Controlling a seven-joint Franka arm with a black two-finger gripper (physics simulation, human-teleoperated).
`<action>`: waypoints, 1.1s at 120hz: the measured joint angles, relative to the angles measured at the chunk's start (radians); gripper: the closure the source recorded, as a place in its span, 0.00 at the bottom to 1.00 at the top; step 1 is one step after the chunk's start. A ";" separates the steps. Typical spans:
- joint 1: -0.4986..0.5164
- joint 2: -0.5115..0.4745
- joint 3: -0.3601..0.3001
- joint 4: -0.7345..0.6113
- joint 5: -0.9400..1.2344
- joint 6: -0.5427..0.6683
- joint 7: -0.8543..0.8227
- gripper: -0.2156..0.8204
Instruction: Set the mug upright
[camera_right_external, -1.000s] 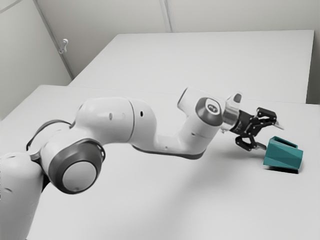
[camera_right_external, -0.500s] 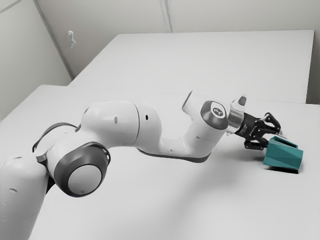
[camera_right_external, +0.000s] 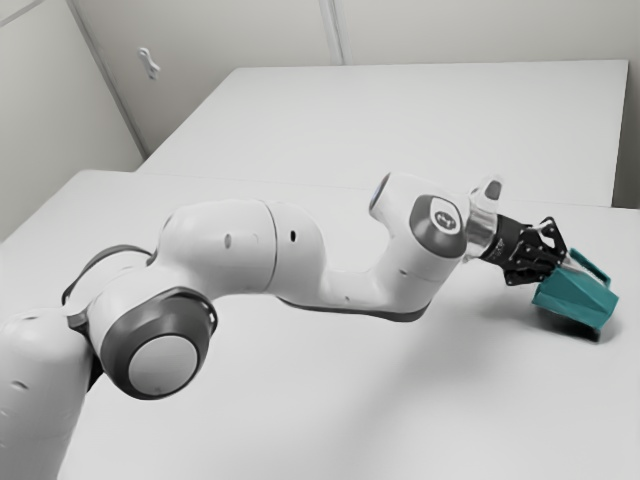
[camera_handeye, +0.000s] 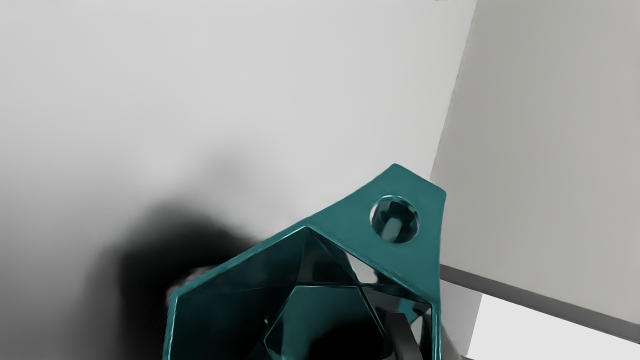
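Walls (camera_right_external: 480, 30), pale and plain, stand around two light-coloured tables: the near one (camera_right_external: 250, 400), where the work is going on, and another (camera_right_external: 400, 110) behind it. Across the near table reaches the white arm (camera_right_external: 230, 240), coming in from the exterior view's left, its elbow raised and its wrist bent down toward the exterior view's right. At the end of it, the black gripper (camera_right_external: 570, 262) meets a teal, many-sided mug (camera_right_external: 575, 295) over the near table, toward the exterior view's right. The mug is not upright: it lies aslant, mouth toward the gripper and raised, with its base end lower. A dark shadow falls beneath it; whether any edge touches the tabletop, I cannot tell. The jaws are narrow, holding the mug by its side wall close to the mouth. The wrist view gives me the inside of the mug, with one dark finger (camera_handeye: 400, 335) reaching in past the rim, while a sliver of grey shows just outside that same wall. Near that pinched stretch of rim juts the handle (camera_handeye: 425, 250), pierced by a round hole. Smallest of all, a little white shape (camera_right_external: 148, 63) shows against the wall at the exterior view's upper left.
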 joint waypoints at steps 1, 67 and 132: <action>0.000 -0.006 0.000 -0.002 0.007 0.001 -0.001 0.95; 0.006 -0.374 0.168 -0.283 0.718 -0.223 -0.125 0.97; 0.140 -0.702 0.189 -0.640 1.179 -0.495 -0.202 0.97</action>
